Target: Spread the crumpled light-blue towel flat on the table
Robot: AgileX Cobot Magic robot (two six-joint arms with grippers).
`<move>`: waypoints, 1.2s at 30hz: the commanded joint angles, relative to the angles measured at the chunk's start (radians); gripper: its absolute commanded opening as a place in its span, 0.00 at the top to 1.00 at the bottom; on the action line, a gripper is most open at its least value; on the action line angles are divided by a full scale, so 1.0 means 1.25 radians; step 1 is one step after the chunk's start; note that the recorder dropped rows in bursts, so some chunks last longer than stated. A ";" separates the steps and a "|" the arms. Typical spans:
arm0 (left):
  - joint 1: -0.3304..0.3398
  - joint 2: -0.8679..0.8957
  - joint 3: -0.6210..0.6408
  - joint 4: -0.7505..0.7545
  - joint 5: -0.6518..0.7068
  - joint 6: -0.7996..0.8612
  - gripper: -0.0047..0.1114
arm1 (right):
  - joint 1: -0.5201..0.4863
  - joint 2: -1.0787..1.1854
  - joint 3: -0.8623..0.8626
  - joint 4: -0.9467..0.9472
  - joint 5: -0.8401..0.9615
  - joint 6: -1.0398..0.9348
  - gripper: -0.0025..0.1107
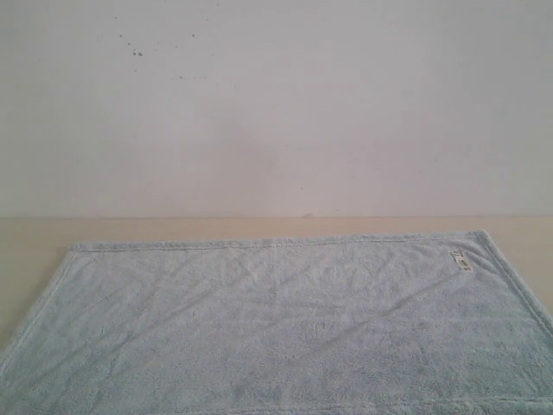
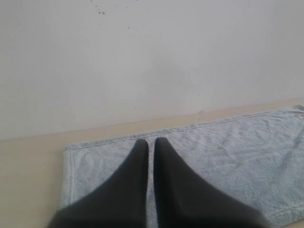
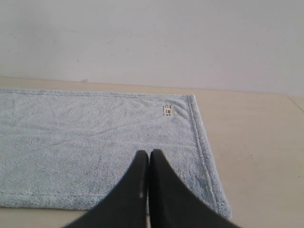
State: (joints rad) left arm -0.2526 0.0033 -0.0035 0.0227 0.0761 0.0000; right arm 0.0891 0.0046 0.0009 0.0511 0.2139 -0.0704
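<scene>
Both wrists' jaws are matte black wedges (smooth-surfaced), each tapering to a rounded tip.

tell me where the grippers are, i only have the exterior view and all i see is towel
Observer: Both are outside your frame. The left gripper is shut, its tips showing against the towel near the left end.
Operator: and the right one
Observer: The right gripper is shut too, with nothing between its fingers, and it points at the towel's right part.
Operator: my view cuts off the near right corner, is it flat
Observer: Yes. In the right wrist view that corner lies flat on the table, hem unfolded.
</scene>
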 commanded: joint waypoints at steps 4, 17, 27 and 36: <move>0.056 -0.003 0.003 -0.003 0.003 0.000 0.92 | 0.001 -0.004 -0.001 -0.001 -0.001 -0.006 0.98; 0.056 -0.003 0.003 -0.003 0.003 0.000 0.92 | 0.001 -0.004 -0.001 -0.001 -0.001 -0.006 0.98; 0.056 -0.003 0.003 -0.003 0.003 0.000 0.92 | 0.001 -0.004 -0.001 -0.001 -0.001 -0.006 0.98; 0.056 -0.003 0.003 -0.003 0.003 0.000 0.92 | 0.001 -0.004 -0.001 -0.001 -0.003 -0.006 0.98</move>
State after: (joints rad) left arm -0.1867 0.0033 -0.0035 0.0227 0.0761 0.0000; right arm 0.0891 0.0046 0.0009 0.0511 0.2139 -0.0704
